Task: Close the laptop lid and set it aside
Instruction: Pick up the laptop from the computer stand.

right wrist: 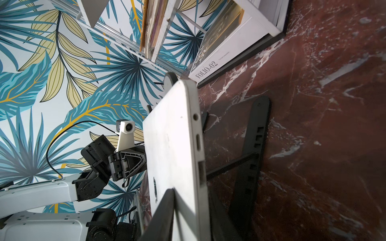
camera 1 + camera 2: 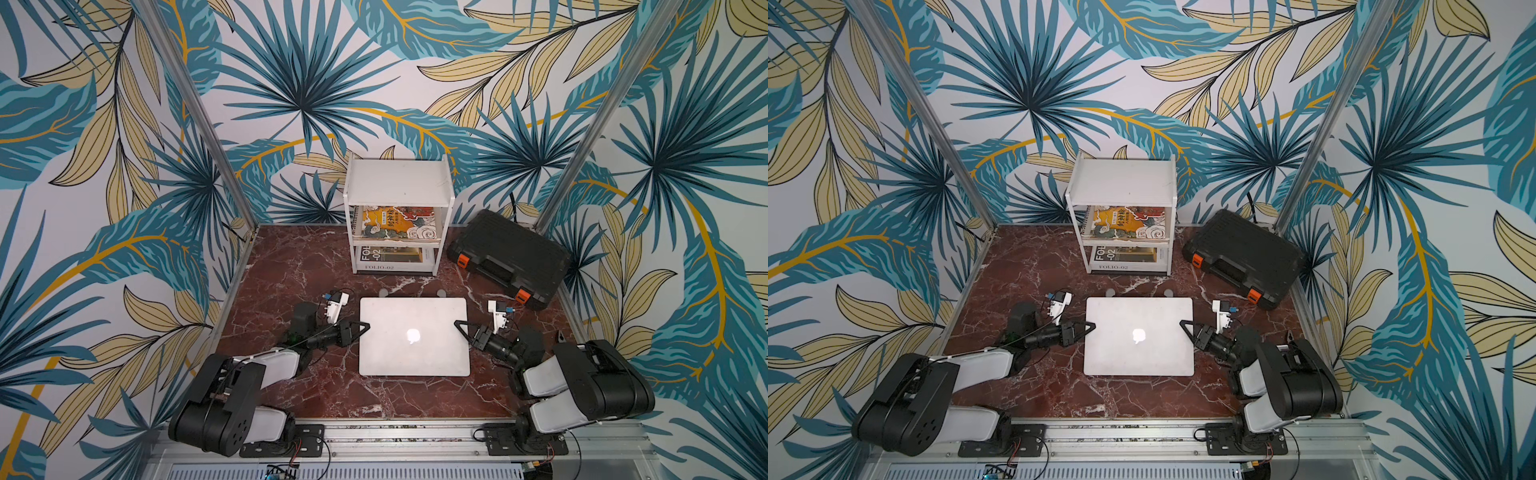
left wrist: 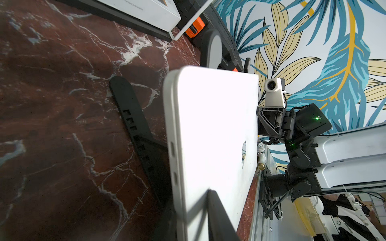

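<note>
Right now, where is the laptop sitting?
In both top views the closed laptop sits on a black stand, just in front of the white shelf unit, with the left gripper and right gripper at its side edges.

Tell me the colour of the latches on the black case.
Orange. The latches on the case show best in a top view.

The closed laptop (image 1: 173, 146) rests on a black stand (image 1: 255, 150), the right pincer (image 1: 193, 210) straddling its ported edge.
</note>
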